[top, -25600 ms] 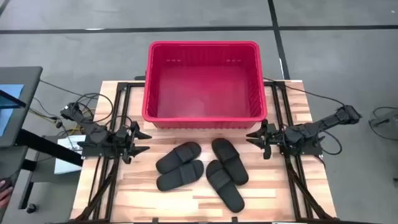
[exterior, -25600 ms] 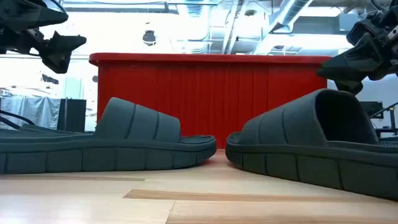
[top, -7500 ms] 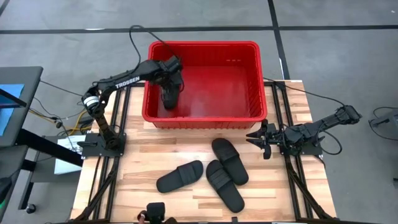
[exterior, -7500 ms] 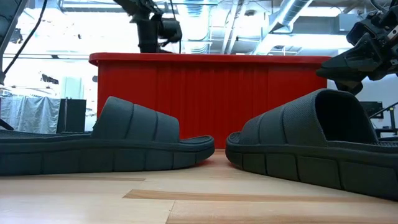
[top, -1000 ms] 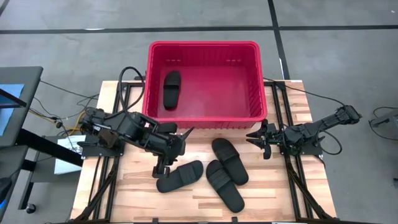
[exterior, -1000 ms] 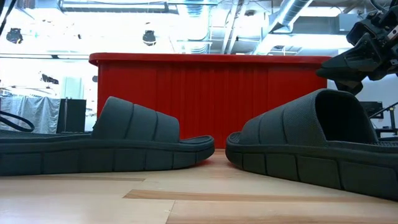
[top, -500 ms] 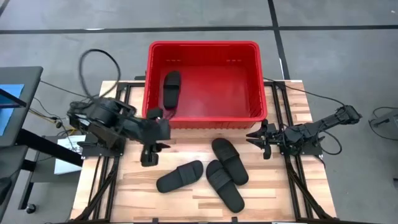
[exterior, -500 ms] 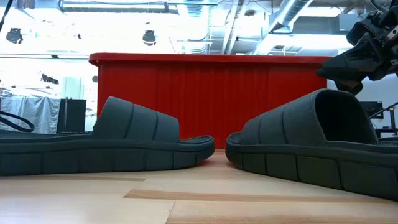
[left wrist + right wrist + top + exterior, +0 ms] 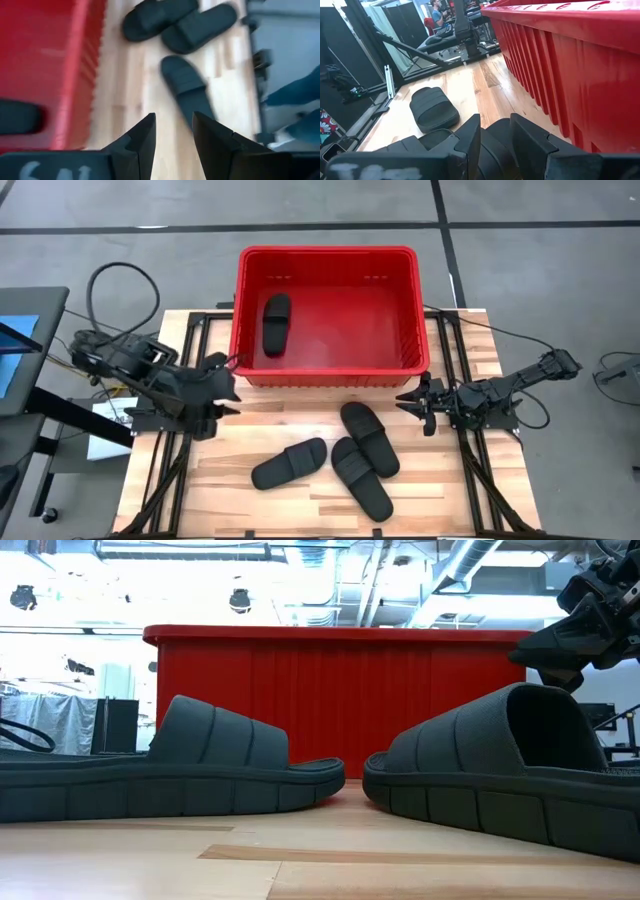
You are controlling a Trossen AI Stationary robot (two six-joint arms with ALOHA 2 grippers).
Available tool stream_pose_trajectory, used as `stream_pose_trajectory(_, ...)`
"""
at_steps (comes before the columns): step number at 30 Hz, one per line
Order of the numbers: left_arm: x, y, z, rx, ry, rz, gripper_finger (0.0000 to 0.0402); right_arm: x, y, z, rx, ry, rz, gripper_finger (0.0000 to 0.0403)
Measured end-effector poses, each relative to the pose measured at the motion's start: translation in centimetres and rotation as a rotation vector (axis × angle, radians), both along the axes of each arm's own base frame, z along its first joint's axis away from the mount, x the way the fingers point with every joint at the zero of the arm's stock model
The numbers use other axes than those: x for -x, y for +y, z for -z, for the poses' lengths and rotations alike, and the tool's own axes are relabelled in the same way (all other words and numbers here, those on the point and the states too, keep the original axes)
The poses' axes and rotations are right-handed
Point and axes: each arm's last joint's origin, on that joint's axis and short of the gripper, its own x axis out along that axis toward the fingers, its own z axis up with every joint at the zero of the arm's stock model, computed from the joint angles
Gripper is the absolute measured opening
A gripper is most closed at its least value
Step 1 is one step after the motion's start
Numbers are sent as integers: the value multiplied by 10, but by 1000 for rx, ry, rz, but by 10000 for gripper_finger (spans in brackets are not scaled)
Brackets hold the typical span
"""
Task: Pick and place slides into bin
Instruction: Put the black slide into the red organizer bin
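Observation:
One black slide [image 9: 277, 323] lies on the floor of the red bin [image 9: 325, 370], at its left side. Three more slides lie sole-down on the table in front of the bin: one on the left [image 9: 289, 463] and two side by side on the right [image 9: 369, 438] [image 9: 361, 478]. My left gripper [image 9: 232, 385] is open and empty at the table's left, by the bin's near left corner; its wrist view looks past its fingers [image 9: 173, 117] at the three slides [image 9: 187, 90]. My right gripper [image 9: 408, 402] is open and empty at the table's right, near the right pair.
The bin fills the table's far half, and its rolled rim stands well above the table top [image 9: 340, 635]. Black frame rails [image 9: 470, 470] run along both sides of the table. Bare wood shows between the bin and the slides [image 9: 300, 405].
My left gripper has risen higher above the table, and the arm has folded in over its base. The slides have kept their places.

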Motion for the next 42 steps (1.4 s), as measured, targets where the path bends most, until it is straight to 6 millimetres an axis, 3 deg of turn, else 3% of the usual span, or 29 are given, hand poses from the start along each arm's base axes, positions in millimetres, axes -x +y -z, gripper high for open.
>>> stream_pose_trajectory(6,20,-3,41,156,-99,39,118,0,0,0,0,0,0,98)
stream_pose_trajectory(12,30,-10,84,165,-85,55,118,0,0,0,0,0,0,98)
stream_pose_trajectory(16,30,-21,106,120,-33,187,118,0,0,0,0,0,0,98)
stream_pose_trajectory(28,23,-67,144,-175,44,751,118,0,0,0,0,0,0,98)
stream_pose_trajectory(42,-4,-98,191,-381,198,993,118,0,0,0,0,0,0,98)
